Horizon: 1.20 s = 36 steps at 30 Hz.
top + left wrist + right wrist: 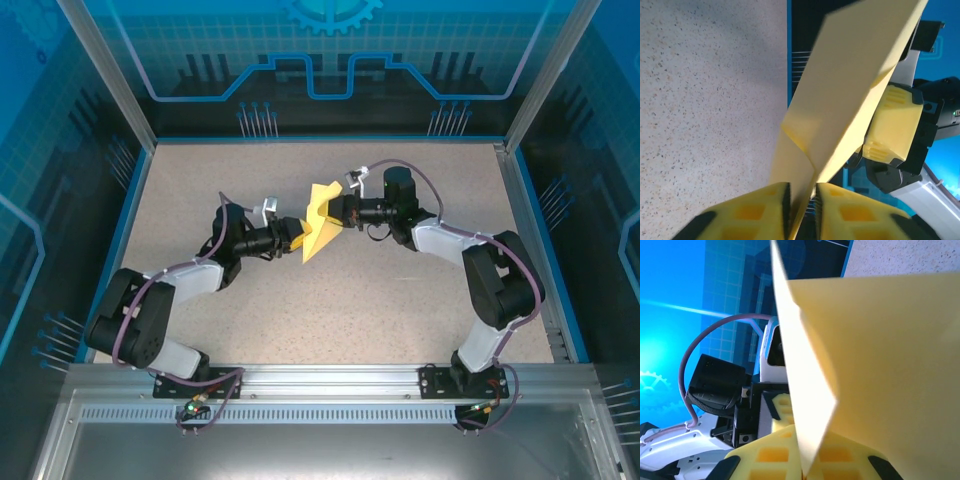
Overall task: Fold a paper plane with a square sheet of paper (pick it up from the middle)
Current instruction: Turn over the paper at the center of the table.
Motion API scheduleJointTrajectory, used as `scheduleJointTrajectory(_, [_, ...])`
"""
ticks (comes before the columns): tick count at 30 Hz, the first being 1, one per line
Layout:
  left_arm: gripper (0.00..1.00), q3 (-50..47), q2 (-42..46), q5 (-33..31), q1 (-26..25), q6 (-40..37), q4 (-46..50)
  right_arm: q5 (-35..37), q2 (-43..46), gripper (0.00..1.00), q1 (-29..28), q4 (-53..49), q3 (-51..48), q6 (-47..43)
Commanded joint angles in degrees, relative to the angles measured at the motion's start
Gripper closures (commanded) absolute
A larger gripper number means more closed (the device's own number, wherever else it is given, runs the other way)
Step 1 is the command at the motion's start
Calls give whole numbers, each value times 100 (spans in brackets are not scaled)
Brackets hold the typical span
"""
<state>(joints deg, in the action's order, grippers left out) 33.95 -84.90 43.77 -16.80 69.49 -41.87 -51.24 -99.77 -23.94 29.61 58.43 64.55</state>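
Folded yellow paper sheet, one, held off the surface between my tools: left tool closing on its left side, right tool pinching its right.

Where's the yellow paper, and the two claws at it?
yellow paper [320, 226], top view, its folded middle.
left gripper [802, 200], left wrist view, between its fingertips.
right gripper [807, 465], right wrist view, between its fingertips.

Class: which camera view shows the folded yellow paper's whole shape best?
Top external: the yellow paper appears entire. Left wrist shows its crease and one flap close up; right wrist, a cropped edge and face.
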Motion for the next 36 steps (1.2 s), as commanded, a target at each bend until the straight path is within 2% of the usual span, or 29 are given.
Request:
scheduleJointTrajectory(1, [80, -36, -94, 22, -78, 109, -444, -200, -109, 93, 65, -51, 131, 30])
scheduleJointTrajectory(8, [81, -4, -89, 42, -78, 4, -477, -181, -159, 90, 130, -235, 166, 7])
scheduleJointTrajectory(10, [84, 6, -58, 7, -78, -94, -366, -144, -131, 83, 190, -356, 132, -45])
scheduleJointTrajectory(15, [95, 78, 95, -120, -69, -589, 362, 143, 202, 55, 504, -962, -61, -417])
scheduleJointTrajectory(17, [97, 205, 236, -231, -69, -1006, 1081, 420, 414, 49, 641, -1669, -94, -812])
scheduleJointTrajectory(19, [97, 447, 487, -584, -69, -1676, 2288, 911, 688, 44, 746, -2499, -90, -1264])
scheduleJointTrajectory(21, [97, 843, 756, -1269, -86, -2516, 3878, 1530, 977, 40, 791, -3247, -108, -1718])
scheduleJointTrajectory(23, [96, 1373, 936, -2450, -211, -3311, 5443, 2285, 1295, 35, 779, -3931, -125, -2046])
scheduleJointTrajectory(26, [96, 2103, 884, -4481, -671, -4001, 7121, 3242, 1685, 25, 707, -4479, -239, -2325])
scheduleJointTrajectory(29, [96, 2817, 429, -6252, -1207, -4245, 8195, 3942, 1997, 16, 613, -4600, -460, -2420])
scheduleJointTrajectory(31, [96, 3250, -33, -7171, -1476, -4199, 8742, 4202, 2101, 13, 577, -4662, -553, -2421])
scheduleJointTrajectory(34, [96, 3853, -809, -8216, -1701, -3923, 9537, 4481, 2211, 12, 566, -4735, -664, -2330])
scheduleJointTrajectory(36, [97, 4190, -1313, -8689, -1814, -3733, 9964, 4609, 2259, 12, 566, -4809, -708, -2276])
